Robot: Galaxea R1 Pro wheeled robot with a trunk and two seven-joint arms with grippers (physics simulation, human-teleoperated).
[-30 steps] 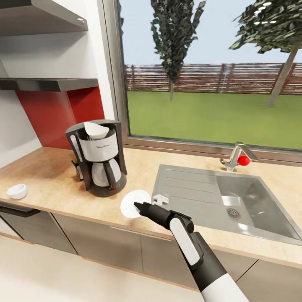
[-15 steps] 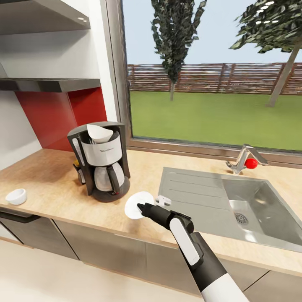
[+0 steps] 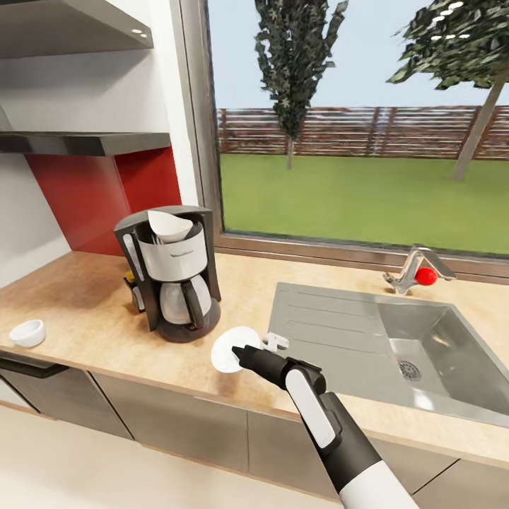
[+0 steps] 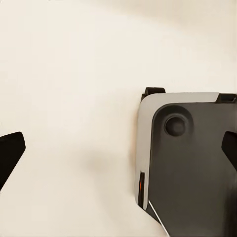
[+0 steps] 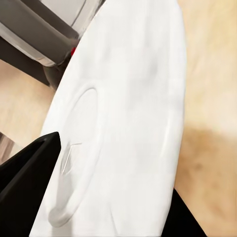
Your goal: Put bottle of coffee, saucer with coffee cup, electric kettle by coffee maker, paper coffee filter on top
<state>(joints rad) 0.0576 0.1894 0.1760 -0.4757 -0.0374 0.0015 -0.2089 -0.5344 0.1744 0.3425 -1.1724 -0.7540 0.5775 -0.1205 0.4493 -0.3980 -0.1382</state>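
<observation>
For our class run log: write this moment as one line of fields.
right gripper: shut on saucer | saucer: beside coffee maker | paper filter: on maker | coffee cup: apart, counter's left

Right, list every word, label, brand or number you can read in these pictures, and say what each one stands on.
Black-and-silver drip coffee maker: a dark line of brand lettering on its silver front band, too small and blurred to read.
Round white ceramic saucer: a faint raised mark near its well in the right wrist view, not readable as text.
Nothing readable on the stainless steel sink, the small white bowl-shaped coffee cup or the light wooden countertop.
</observation>
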